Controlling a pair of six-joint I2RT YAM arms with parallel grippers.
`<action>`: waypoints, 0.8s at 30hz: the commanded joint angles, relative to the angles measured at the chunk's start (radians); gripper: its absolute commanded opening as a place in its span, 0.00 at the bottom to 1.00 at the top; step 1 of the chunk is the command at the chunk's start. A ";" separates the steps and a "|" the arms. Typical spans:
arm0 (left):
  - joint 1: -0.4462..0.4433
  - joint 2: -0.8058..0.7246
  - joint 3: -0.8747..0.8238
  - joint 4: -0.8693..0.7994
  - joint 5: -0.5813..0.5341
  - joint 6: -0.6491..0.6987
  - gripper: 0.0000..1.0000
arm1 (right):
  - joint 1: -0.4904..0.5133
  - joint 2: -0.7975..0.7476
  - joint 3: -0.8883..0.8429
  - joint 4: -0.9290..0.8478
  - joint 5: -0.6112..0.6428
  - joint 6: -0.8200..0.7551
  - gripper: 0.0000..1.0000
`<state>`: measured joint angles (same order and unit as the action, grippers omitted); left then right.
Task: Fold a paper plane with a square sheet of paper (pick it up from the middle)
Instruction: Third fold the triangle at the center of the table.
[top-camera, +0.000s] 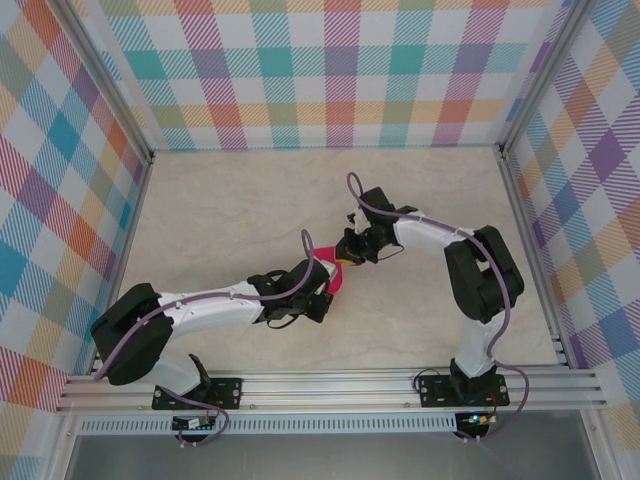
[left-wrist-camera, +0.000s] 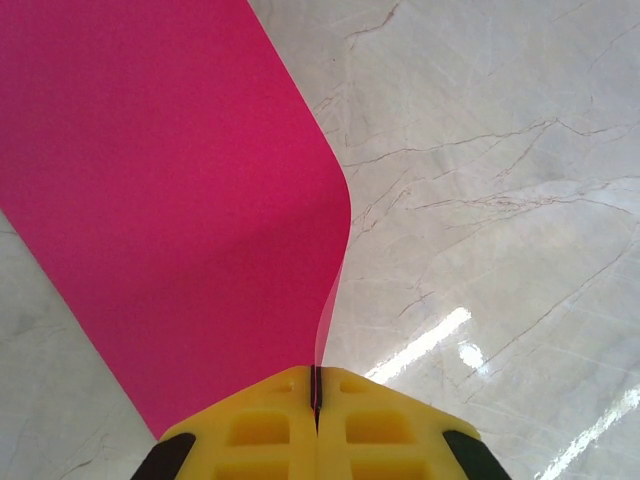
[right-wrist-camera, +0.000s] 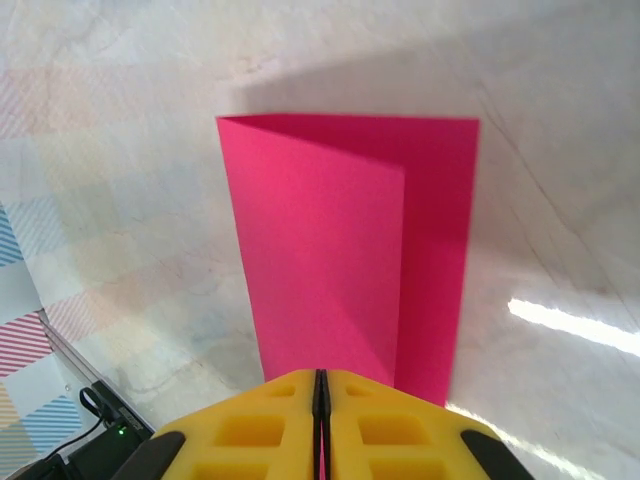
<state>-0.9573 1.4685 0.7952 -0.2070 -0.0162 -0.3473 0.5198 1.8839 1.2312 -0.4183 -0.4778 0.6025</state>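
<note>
The square sheet of paper (top-camera: 337, 277) is magenta-pink and held by my left gripper at the middle of the table. In the left wrist view the sheet (left-wrist-camera: 170, 200) curves up and away to the left, and my left gripper (left-wrist-camera: 317, 385) is shut on its edge. In the right wrist view the sheet (right-wrist-camera: 330, 240) is folded over lengthwise, one flap lying over the other. My right gripper (right-wrist-camera: 321, 385) is slightly open at its near end. From above, the left gripper (top-camera: 325, 285) and right gripper (top-camera: 349, 256) nearly meet, hiding most of the paper.
The marble-patterned table (top-camera: 230, 210) is walled by checkered panels (top-camera: 330, 70) at the back and both sides. An aluminium rail (top-camera: 330, 385) carrying the arm bases runs along the near edge.
</note>
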 joint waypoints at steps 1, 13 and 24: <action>0.028 -0.010 -0.011 0.020 0.069 0.004 0.00 | 0.012 0.068 0.052 -0.047 -0.056 -0.051 0.11; 0.095 0.019 -0.010 0.035 0.171 0.001 0.00 | 0.026 0.206 0.127 -0.113 -0.017 -0.125 0.11; 0.171 0.057 -0.007 0.028 0.205 -0.002 0.00 | 0.030 0.206 0.133 -0.130 -0.024 -0.160 0.12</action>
<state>-0.8089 1.5154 0.7952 -0.1806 0.1764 -0.3473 0.5400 2.0716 1.3418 -0.5034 -0.4976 0.4763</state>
